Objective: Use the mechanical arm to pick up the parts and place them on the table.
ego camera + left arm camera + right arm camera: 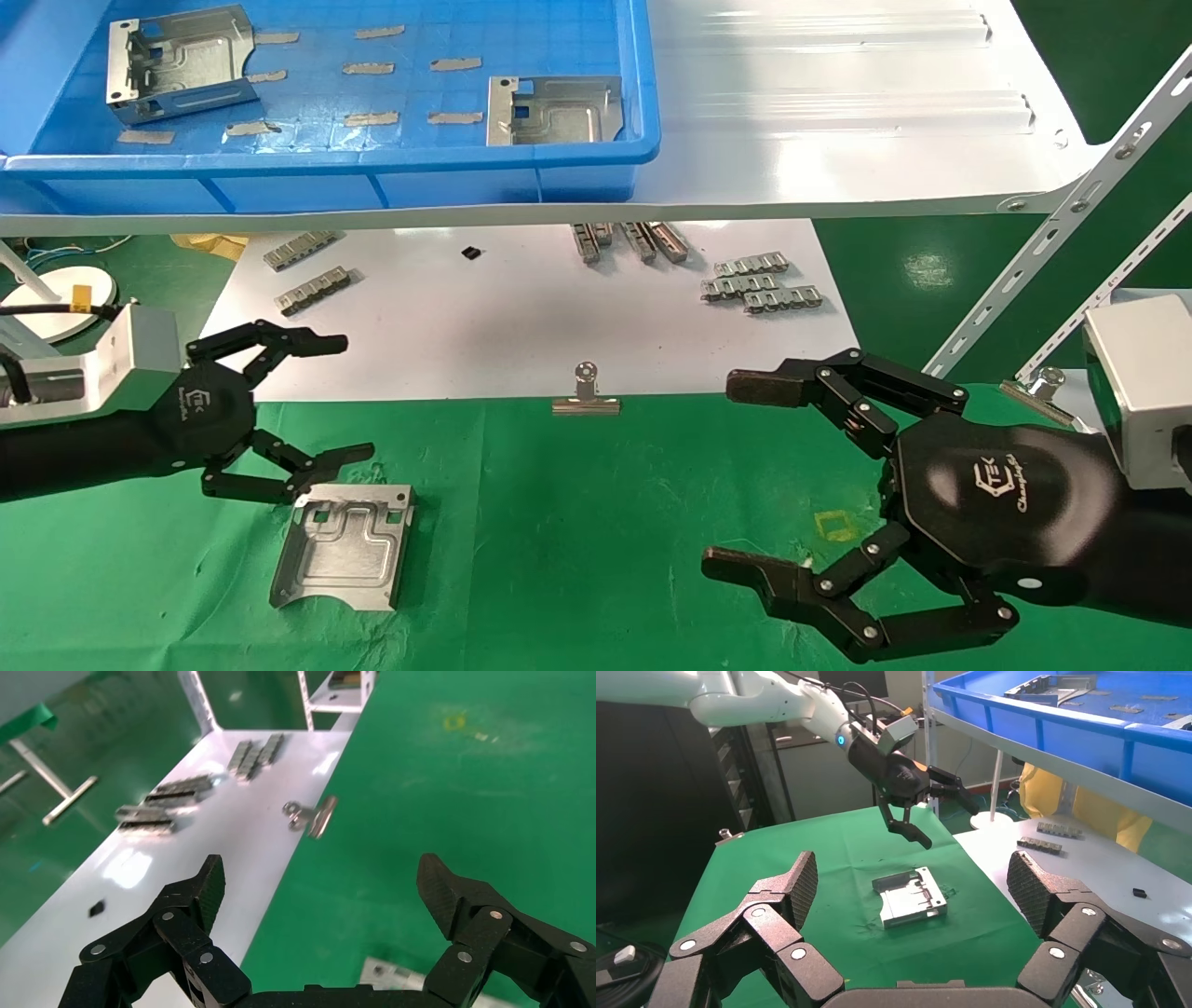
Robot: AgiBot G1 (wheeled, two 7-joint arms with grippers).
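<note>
Green cloth tabletop (577,559) fills the near half of my head view, wrinkled, with a white board (521,317) behind it and a glossy white shelf (838,112) overhead. Going left to right: blue bin (326,168) sits on the shelf at far left, and I see two parts in it, one (179,63) lying flat at the bin's left end, one (555,110) lying flat near the right wall. Below that, left end effector (358,399) hangs over the left side of the tabletop, fingers spread wide, nothing in them. One part (343,546) lies flat on the cloth just under and beside its lower fingertips; I can't tell if they touch. Right wrist view shows it (909,897) clear of that hand, which hangs above it. Small grey linked strips (312,278) lie on the board, more of them (759,284) toward its right. Binder clip (586,396) is on the cloth edge at centre. Right end effector (726,475) is over the right side of the tabletop, released, fingers splayed, empty, with a small yellow square mark (835,527) on the cloth between them.
</note>
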